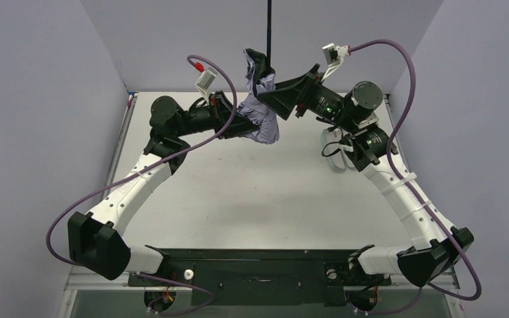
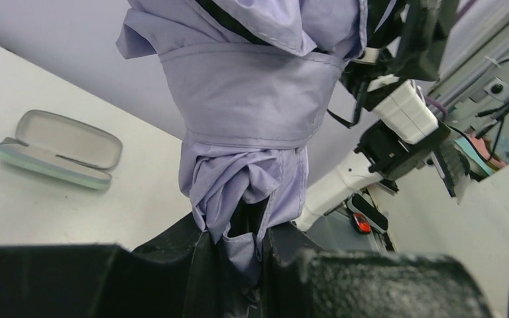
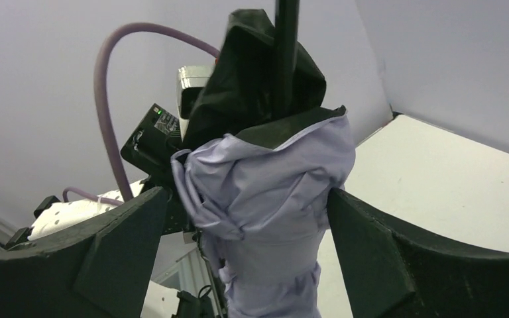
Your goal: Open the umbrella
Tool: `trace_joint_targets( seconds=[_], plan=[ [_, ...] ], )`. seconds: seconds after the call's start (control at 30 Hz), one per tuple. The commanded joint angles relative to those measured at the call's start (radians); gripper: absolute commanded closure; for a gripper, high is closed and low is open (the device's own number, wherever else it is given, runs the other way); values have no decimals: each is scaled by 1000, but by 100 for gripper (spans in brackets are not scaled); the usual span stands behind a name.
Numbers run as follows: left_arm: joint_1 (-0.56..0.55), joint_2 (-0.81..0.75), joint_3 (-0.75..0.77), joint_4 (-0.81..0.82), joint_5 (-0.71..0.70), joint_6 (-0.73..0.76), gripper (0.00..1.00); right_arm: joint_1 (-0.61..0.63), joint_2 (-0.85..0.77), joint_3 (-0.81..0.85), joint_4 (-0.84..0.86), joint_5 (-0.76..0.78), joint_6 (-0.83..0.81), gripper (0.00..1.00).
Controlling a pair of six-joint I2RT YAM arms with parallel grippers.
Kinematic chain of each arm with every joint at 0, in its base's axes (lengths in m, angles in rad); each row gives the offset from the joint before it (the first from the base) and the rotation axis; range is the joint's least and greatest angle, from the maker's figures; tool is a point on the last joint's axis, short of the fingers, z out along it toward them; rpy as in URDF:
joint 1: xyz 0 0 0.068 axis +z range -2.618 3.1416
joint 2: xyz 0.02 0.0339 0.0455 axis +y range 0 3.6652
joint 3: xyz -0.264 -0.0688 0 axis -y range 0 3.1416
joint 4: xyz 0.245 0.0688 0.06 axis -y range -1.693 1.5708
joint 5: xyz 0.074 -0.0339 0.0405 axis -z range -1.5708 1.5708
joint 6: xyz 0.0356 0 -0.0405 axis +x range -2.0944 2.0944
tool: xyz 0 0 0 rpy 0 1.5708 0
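The umbrella (image 1: 260, 109) is folded and held upright in the air above the back of the table. Its pale lavender fabric (image 2: 252, 99) is bunched, with a strap wrapped round it. Black lining shows at the top, where the thin black shaft (image 3: 285, 46) rises out of view. My left gripper (image 2: 255, 262) is shut on the lower end of the fabric. My right gripper (image 3: 248, 225) is open, one wide finger (image 3: 116, 252) on each side of the bundle's upper part. In the top view the left gripper (image 1: 242, 124) comes from the left and the right gripper (image 1: 270, 94) from the right.
A pale green glasses case (image 2: 59, 149) lies open on the white table (image 2: 33, 212) to the right of the umbrella. Lavender walls close in the table (image 1: 258, 192) at the back and sides. Purple cables (image 1: 407, 79) loop off both wrists.
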Motion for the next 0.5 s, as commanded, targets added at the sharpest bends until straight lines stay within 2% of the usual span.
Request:
trace_joint_targets(
  seconds=[0.0, 0.37, 0.43, 0.47],
  plan=[
    [-20, -14, 80, 180, 94, -78, 100, 39, 41, 46, 101, -72, 28, 14],
    [-70, -42, 54, 196, 203, -58, 100, 85, 85, 121, 95, -42, 72, 17],
    [-65, -44, 51, 200, 211, -53, 100, 94, 87, 136, 77, -29, 62, 20],
    [-64, -43, 50, 201, 212, -51, 100, 97, 86, 136, 67, -24, 60, 25]
  ],
)
